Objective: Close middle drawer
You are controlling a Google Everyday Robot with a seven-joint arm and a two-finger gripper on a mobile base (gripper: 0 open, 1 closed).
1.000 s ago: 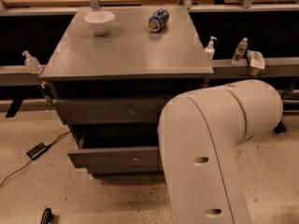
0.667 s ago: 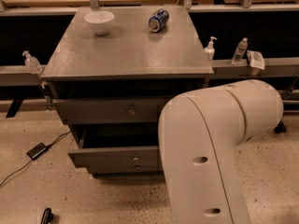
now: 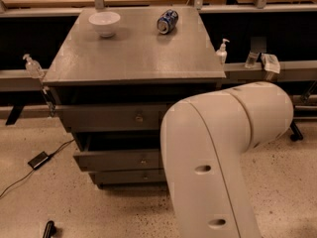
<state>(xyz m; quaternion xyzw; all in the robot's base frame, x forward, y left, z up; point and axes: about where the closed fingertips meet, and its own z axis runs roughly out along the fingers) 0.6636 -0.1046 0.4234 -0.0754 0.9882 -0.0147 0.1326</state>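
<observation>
A: Middle drawer (image 3: 116, 160), status?
B: Sitting 2nd of three under the grey tabletop (image 3: 133, 53), sticking out toward the near side, dark gap showing above its front. Closing isn't done, I'd say; part of the push is remaining.
A: Orientation?
B: Front's facing near, long axis running left-right.
A: Hand?
B: Not showing. Arm (image 3: 223, 152) is filling near right, covering the drawer's right end. Can't tell its state.
</observation>
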